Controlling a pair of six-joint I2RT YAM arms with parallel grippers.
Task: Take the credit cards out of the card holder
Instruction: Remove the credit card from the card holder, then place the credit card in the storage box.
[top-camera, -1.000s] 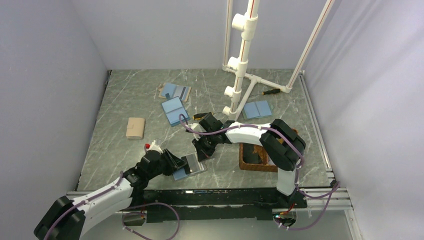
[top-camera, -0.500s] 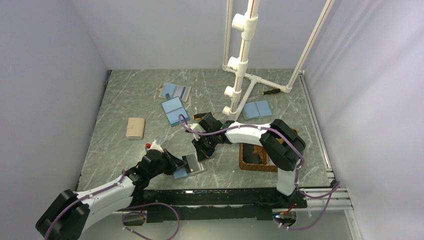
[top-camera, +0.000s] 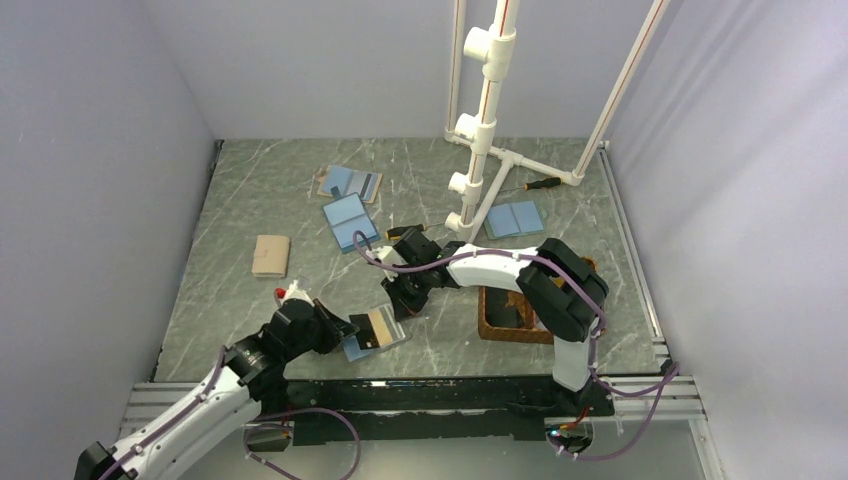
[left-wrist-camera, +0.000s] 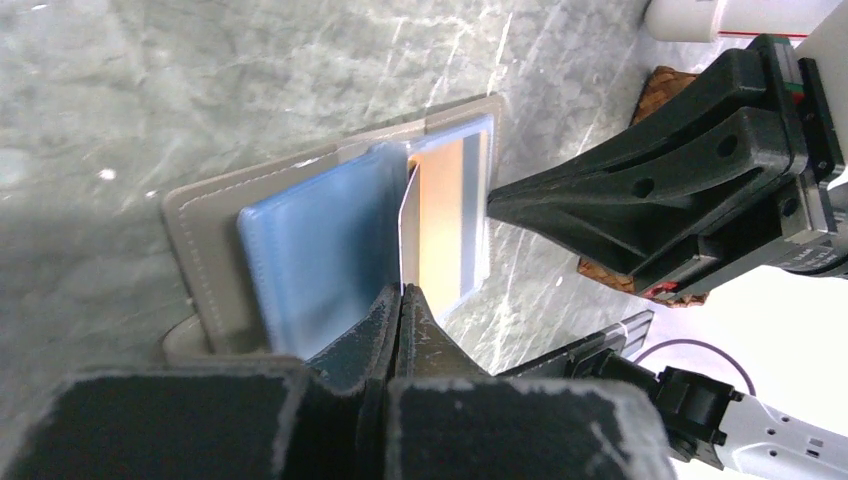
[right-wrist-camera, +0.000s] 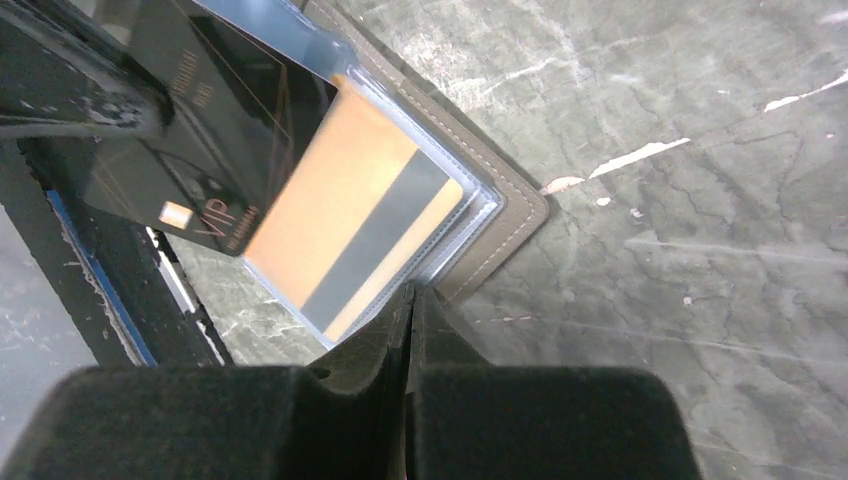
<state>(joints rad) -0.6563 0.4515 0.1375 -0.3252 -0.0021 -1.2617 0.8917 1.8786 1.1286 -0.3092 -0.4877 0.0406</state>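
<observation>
Open holder (top-camera: 393, 337) lies flat near the tabletop's (top-camera: 260, 190) 6 o'clock edge. Left claw (left-wrist-camera: 403, 296), at the holder's 9 o'clock side, pinches a black card (right-wrist-camera: 215, 130) tilted above it. Right claw (right-wrist-camera: 412, 292), pressed together, touches the holder's 1 o'clock edge beside the pocketed orange card (right-wrist-camera: 350, 200).

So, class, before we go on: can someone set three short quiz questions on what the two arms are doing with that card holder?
1. True or false: the left tool is shut on the black card.
2. The sleeved card in the card holder is: A green; B orange with a dark stripe; C white.
3. Which word is printed on the black card?
Key: 1 true; 2 B; 3 VIP.
</observation>
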